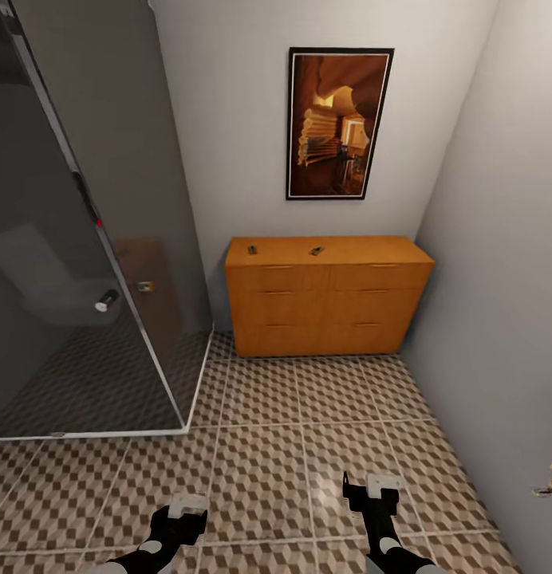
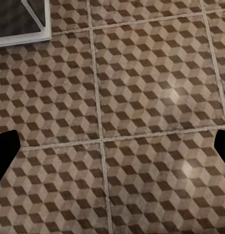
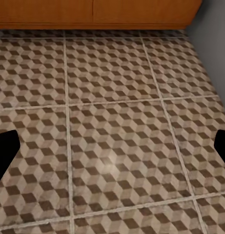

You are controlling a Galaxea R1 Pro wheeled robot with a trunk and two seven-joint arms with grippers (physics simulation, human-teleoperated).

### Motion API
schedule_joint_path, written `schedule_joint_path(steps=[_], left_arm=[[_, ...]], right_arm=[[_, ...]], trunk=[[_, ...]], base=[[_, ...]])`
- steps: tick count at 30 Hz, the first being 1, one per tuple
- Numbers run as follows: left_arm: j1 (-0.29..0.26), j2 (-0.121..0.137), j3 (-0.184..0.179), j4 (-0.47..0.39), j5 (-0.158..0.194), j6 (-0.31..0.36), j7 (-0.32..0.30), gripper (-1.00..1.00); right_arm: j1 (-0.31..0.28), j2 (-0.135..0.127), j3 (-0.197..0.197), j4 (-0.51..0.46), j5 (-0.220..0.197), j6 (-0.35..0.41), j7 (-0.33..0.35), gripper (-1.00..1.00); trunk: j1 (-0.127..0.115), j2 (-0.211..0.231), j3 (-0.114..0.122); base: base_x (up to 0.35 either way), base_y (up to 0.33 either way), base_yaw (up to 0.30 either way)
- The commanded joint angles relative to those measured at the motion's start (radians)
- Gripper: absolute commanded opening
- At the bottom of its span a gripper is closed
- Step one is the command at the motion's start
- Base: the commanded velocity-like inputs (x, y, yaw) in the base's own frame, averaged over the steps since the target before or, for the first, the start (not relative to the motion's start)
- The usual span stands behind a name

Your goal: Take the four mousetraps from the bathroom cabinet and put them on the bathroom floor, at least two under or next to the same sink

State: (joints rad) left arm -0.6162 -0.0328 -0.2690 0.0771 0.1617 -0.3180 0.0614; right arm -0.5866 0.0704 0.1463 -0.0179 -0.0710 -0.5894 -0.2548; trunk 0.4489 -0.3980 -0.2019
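Room: small bathroom corner with pale grey walls; a dark-framed picture (image 1: 340, 123) hangs above the cabinet (image 1: 328, 307), and a smoked-glass shower enclosure (image 1: 76, 263) stands to the left.
Floor: the bathroom floor (image 1: 260, 470) is large square tiles printed with brown, beige and white cubes, slightly shiny, with pale grout lines.
Cabinet: wide, low, orange-brown wood with a flat top and two columns of drawers with bar handles, set against the far wall and well apart from the robot.
Mousetraps: two tiny dark-and-tan pieces lie on the cabinet top, one toward the left (image 1: 252, 249), one near the middle (image 1: 316, 250), apart from each other. Too small to make out detail. Other two not located.
Left tool (image 1: 187, 505): high over the tiles, fingers spread wide, holding nothing.
Right tool (image 1: 373, 486): high over the tiles, fingers also wide apart and empty; the cabinet base shows ahead of it in the right wrist view.
Step in hand (judgement): approach to the cabinet; no trap picked yet.
How to do it well (judgement): drive straight in and stop square to the front; raise the arms to top height before reaching. Traps are thin and flat, so come down from above and pinch across the board's edges.
Risk (judgement): a low reach could strike the cabinet front or push a trap away.
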Motion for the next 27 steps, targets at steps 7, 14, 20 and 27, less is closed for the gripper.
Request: schedule_joint_path(steps=[7, 14, 20, 27], left_arm=[[-0.002, -0.001, -0.009, 0.004, 0.009, -0.007, 0.001, 1.00], [-0.002, -0.001, -0.009, 0.005, 0.009, -0.007, 0.001, 1.00], [-0.002, -0.001, -0.009, 0.005, 0.009, -0.007, 0.001, 1.00], [-0.002, -0.001, -0.009, 0.004, 0.009, -0.007, 0.001, 1.00]], right_arm=[[-0.001, 0.000, 0.009, 0.001, -0.007, -0.003, -0.004, 1.00], [-0.001, 0.000, 0.009, 0.001, -0.007, -0.003, -0.004, 1.00], [-0.001, 0.000, 0.009, 0.001, -0.007, -0.003, -0.004, 1.00], [-0.001, 0.000, 0.009, 0.001, -0.007, -0.003, -0.004, 1.00]], trunk=[[0.001, -0.002, -0.004], [0.001, -0.002, -0.006], [0.001, -0.002, -0.008], [0.001, -0.002, -0.009]], base=[[0.294, -0.001, 0.106], [0.293, 0.000, 0.096], [0.289, 0.000, 0.076], [0.284, -0.021, 0.016]])
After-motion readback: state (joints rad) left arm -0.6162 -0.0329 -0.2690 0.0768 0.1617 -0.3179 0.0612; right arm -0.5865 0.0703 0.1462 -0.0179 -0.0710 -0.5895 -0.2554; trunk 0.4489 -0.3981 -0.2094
